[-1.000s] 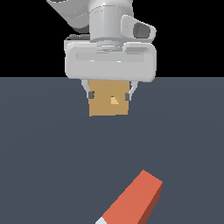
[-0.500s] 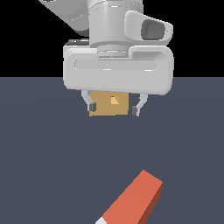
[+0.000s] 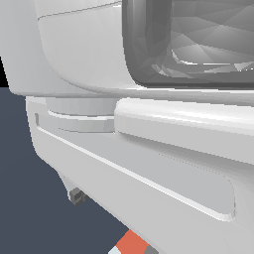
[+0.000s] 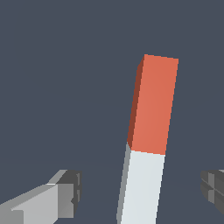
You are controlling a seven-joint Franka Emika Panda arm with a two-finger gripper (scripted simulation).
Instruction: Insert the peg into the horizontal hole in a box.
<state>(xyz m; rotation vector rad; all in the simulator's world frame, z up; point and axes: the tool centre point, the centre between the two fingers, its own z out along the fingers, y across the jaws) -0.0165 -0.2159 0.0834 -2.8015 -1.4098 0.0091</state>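
Note:
The peg (image 4: pixel 151 109) lies on the dark floor, orange-red for about half its length in view and pale grey-white for the rest. In the wrist view my gripper (image 4: pixel 142 189) is open, with one finger (image 4: pixel 65 192) on each side of the peg's white end, and both are apart from it. In the exterior view the hand's white housing (image 3: pixel 149 163) fills most of the frame. One dark fingertip (image 3: pixel 77 196) shows below it, and a small piece of the peg (image 3: pixel 132 243) shows at the lower edge. The box and its hole are hidden.
The dark grey floor (image 4: pixel 65 65) surrounds the peg. The floor (image 3: pixel 30 213) shows at the exterior view's left, below the hand. Nothing else is visible.
The hand has left the box and come toward the camera, over the peg. It now fills the exterior view and hides the box. The peg has not moved.

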